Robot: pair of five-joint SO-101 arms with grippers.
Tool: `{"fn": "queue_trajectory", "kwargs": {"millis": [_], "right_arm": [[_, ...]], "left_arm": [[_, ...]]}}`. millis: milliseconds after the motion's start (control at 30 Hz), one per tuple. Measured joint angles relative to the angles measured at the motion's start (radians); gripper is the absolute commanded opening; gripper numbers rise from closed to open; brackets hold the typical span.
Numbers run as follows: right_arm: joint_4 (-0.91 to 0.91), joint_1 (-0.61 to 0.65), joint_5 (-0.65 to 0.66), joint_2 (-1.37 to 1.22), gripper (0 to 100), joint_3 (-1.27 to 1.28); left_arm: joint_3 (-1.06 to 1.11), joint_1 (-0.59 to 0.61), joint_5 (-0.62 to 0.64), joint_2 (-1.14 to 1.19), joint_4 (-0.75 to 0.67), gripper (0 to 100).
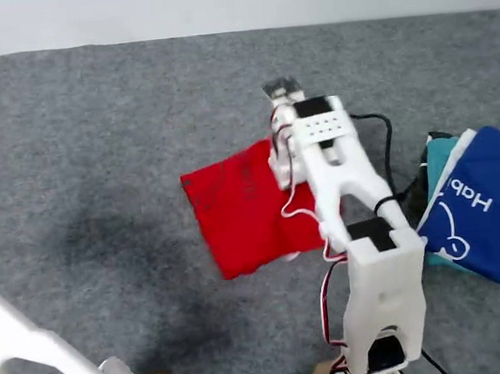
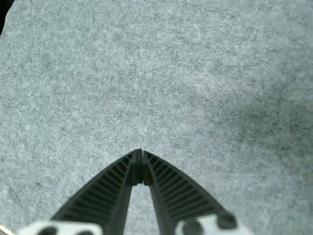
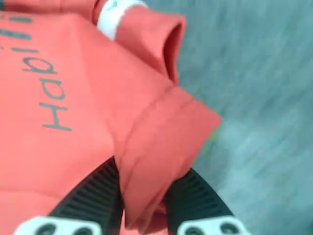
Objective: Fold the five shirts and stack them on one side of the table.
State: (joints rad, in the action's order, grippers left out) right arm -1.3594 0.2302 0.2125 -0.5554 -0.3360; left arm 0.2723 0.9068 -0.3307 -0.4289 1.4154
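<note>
Left arm (image 1: pixel 27 342): low at the 8 o'clock corner of the high view.
Left gripper (image 2: pixel 142 156): jaws closed, tips touching.
Right arm (image 1: pixel 357 204): stretched from its 6 o'clock base toward 11 o'clock.
Right gripper (image 3: pixel 146 171): fingers clamped on a fold of the red shirt (image 3: pixel 73 98).

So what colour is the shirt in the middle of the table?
Red; the shirt shows best in the high view.

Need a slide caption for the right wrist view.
Right pincer clamped on a folded edge of the red shirt, over the grey table.
</note>
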Motion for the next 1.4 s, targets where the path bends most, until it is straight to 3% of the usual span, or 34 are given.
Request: {"fn": "queue_trajectory", "kwargs": {"millis": [133,233,433,533,733,867,1100,1400], "right_arm": [[0.087,-0.032,0.293,-0.091,1.5,-0.141],[0.112,-0.031,0.44,-0.167,2.6,-0.222],[0.041,-0.029,0.496,-0.249,25.5,-0.351],[0.008,-0.032,0.361,-0.249,26.4,-0.419],[-0.014,-0.029,-0.087,-0.247,26.4,-0.531],[-0.12,0.002,-0.318,-0.247,26.6,-0.572],[-0.388,0.058,-0.6,-0.245,26.6,-0.663],[-0.394,0.12,-0.859,-0.245,29.5,-0.66]], "left_arm": [[0.0,0.0,0.0,0.0,0.0,0],[0.0,0.0,0.0,0.0,0.0,0],[0.032,0.0,0.0,0.0,0.0,0],[0.044,0.0,0.0,0.0,0.0,0],[0.044,0.0,0.0,0.0,0.0,0],[0.044,0.0,0.0,0.0,0.0,0],[0.044,0.0,0.0,0.0,0.0,0],[0.044,0.0,0.0,0.0,0.0,0]]}}
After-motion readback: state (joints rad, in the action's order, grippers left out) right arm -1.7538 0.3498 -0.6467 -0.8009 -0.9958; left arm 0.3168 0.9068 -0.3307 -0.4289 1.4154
